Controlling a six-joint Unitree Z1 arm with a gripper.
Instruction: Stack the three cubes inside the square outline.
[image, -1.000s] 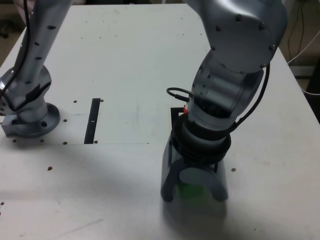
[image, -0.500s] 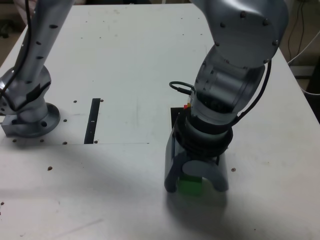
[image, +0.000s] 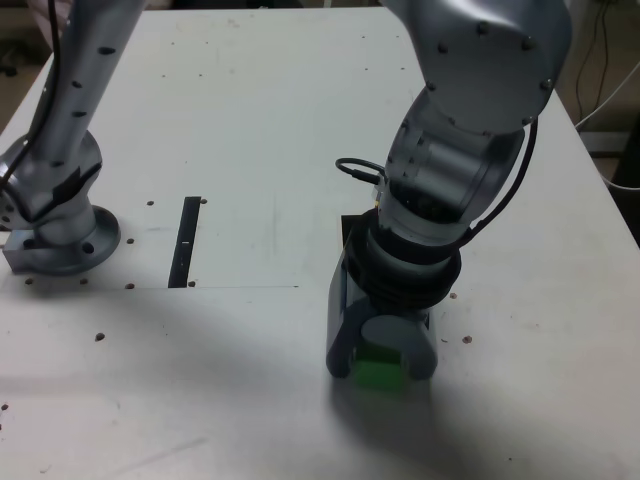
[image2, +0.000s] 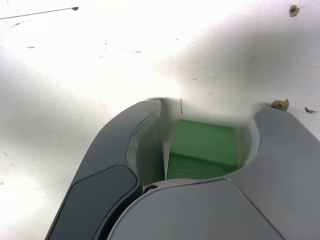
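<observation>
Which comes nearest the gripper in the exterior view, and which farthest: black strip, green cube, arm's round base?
1. Green cube: between the gripper's jaws.
2. Black strip: toward the exterior view's left.
3. Arm's round base: farther left, beyond the strip.

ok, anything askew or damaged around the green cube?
Nothing looks damaged or spilled. The matte green cube sits slightly skewed between the grey gripper's jaws, visibly closer to one than the other.

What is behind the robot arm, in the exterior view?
Part of a black outline shows past the arm. The arm covers the rest, so whatever lies inside it cannot be seen.
</observation>
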